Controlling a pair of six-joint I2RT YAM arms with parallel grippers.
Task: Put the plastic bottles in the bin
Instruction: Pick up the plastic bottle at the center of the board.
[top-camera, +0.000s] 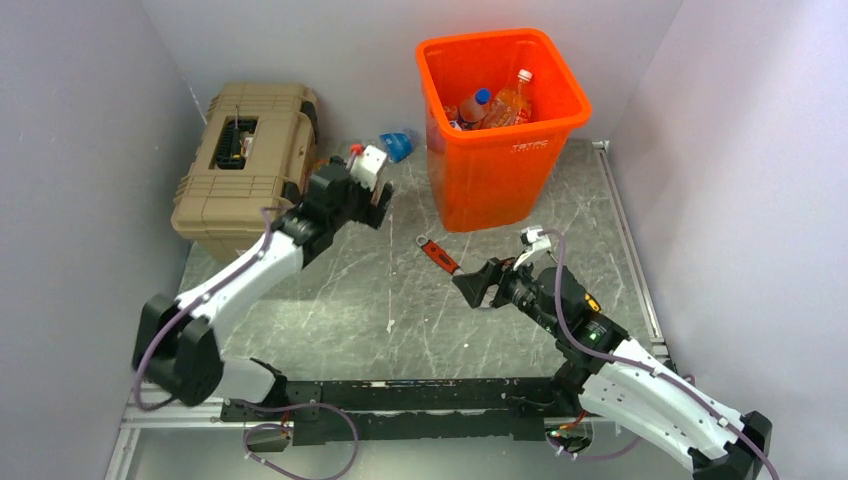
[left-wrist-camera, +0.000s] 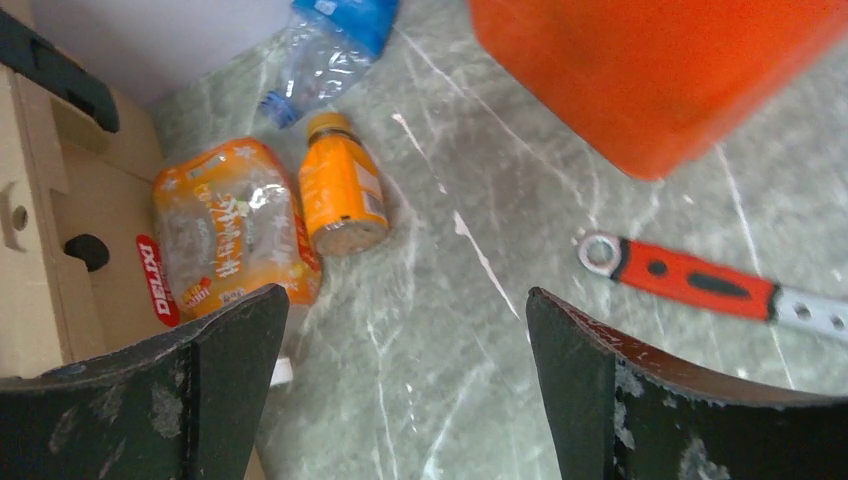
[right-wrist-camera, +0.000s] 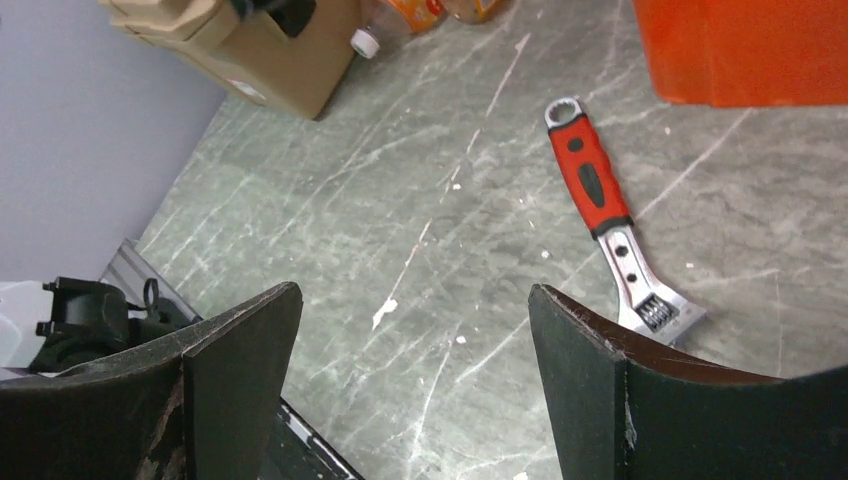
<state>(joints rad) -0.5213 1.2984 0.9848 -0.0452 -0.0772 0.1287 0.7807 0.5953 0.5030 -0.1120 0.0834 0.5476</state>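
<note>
We see the left gripper (left-wrist-camera: 405, 315) and right gripper (right-wrist-camera: 415, 305) both with jaws wide and empty, the left above three plastic bottles (left-wrist-camera: 340, 195) lying beside the toolbox (top-camera: 240, 170) at far left, the right near the wrench (right-wrist-camera: 590, 170), and others inside the orange bin (top-camera: 500, 175) far back.

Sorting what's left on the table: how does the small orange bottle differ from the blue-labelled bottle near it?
The small orange bottle keeps its round shape; the blue-labelled bottle is crumpled. The orange one looks orange throughout, with an orange cap; the blue-labelled one is clear, with a blue cap. Both lie on their sides on the table, outside the bin.
</note>
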